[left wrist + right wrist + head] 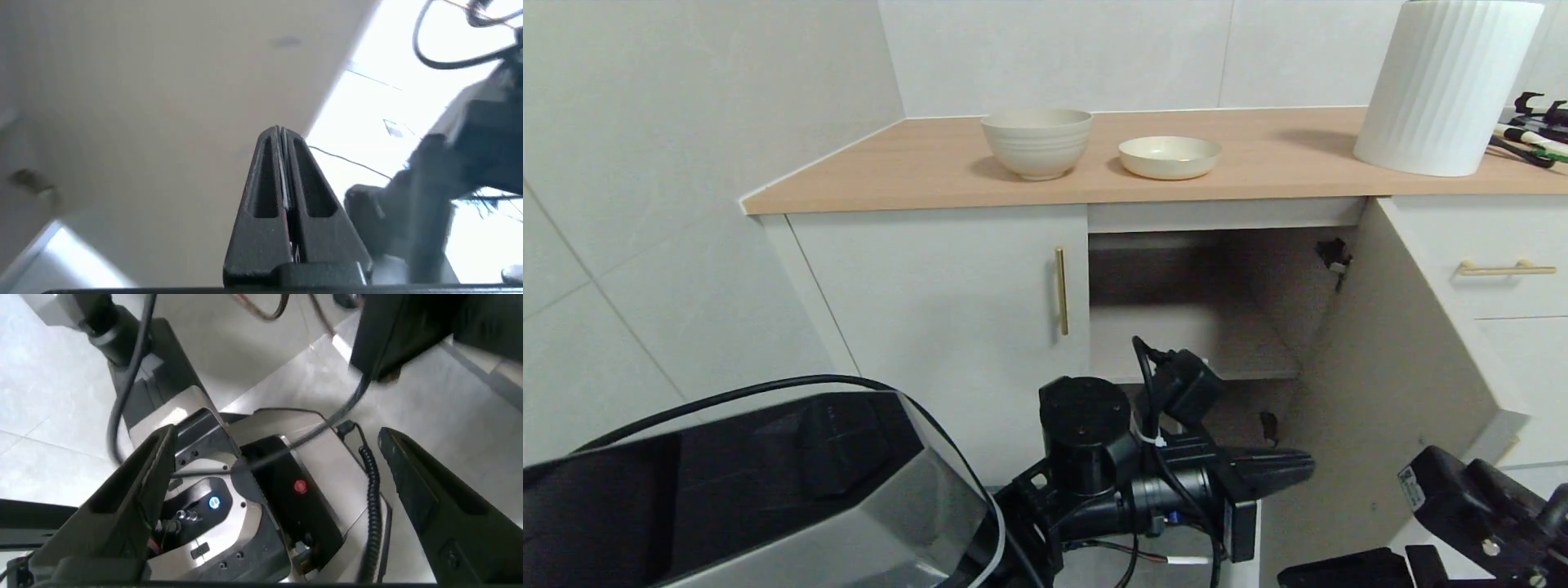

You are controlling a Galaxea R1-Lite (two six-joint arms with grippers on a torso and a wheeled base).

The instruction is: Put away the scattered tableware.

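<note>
You have the wooden counter (pixel 915 175) running along the tiled wall. Under it is a cabinet (pixel 1201 327) with its right door (pixel 1372 384) swung open and its left door (pixel 939 327) closed. A tall white ribbed container (pixel 1450 86) stands at the counter's right end. Your left hand (pixel 1303 468) sits low in front of the open cabinet, fingers pressed together and holding nothing. Your right hand (pixel 274 441) is spread wide and empty. On the counter, a deep cream bowl (pixel 1037 143) stands near a shallow cream dish (pixel 1170 157) without touching it, the dish to its right.
</note>
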